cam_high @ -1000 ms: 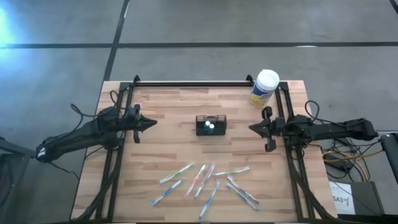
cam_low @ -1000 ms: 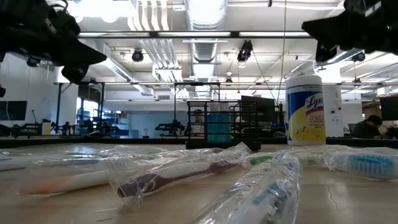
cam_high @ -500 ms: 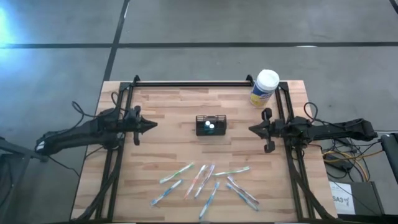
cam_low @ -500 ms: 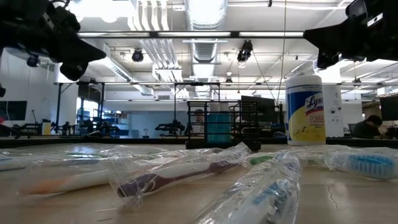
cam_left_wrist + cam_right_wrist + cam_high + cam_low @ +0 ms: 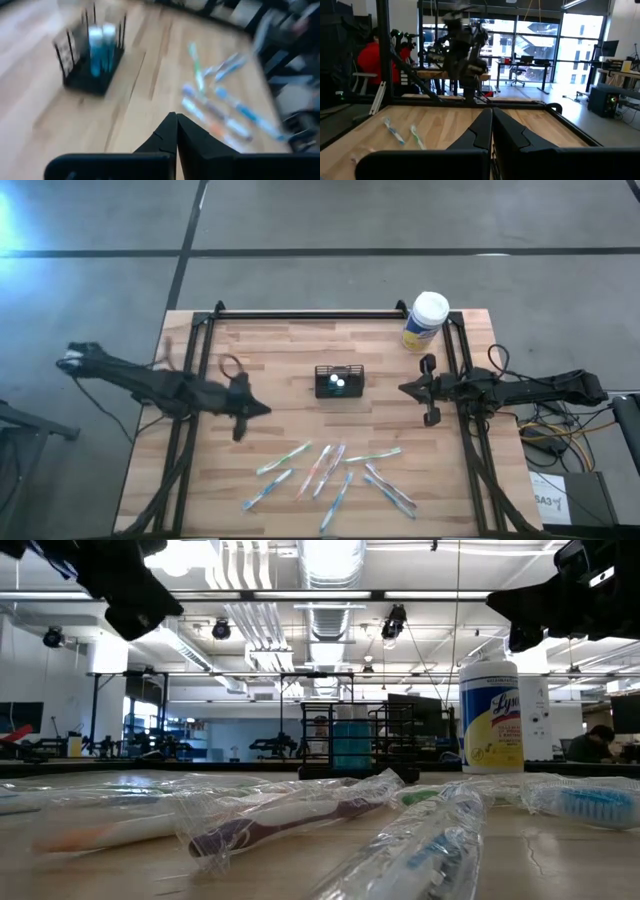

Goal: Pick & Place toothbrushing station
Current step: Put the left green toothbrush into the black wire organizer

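On my wooden butcher-block worktop (image 5: 280, 350) stands one small black rectangular wire-mesh caddy (image 5: 338, 381), near the middle and a little toward the far edge, upright, with two pale-capped blue tubes (image 5: 101, 49) standing inside it. Nearer the front edge lies a loose scatter of toothbrushes in clear plastic wrappers (image 5: 330, 472); from above I count about eight, some overlapping, so the exact number is hard to fix. One round canister with a white lid and a yellow-and-blue label (image 5: 426, 322) stands at the far right corner, well apart from the caddy. My left gripper (image 5: 262, 409) hangs above the worktop to the left of the caddy and a bit nearer the front, between the caddy and the toothbrushes, touching neither; its jaws are pressed together with nothing between them. My right gripper (image 5: 404, 389) hovers to the right of the caddy, level with it and apart from it, jaws likewise closed tight and holding nothing. Beyond the table, my right wrist view shows one person in a red top (image 5: 369, 62) seated in the room behind.
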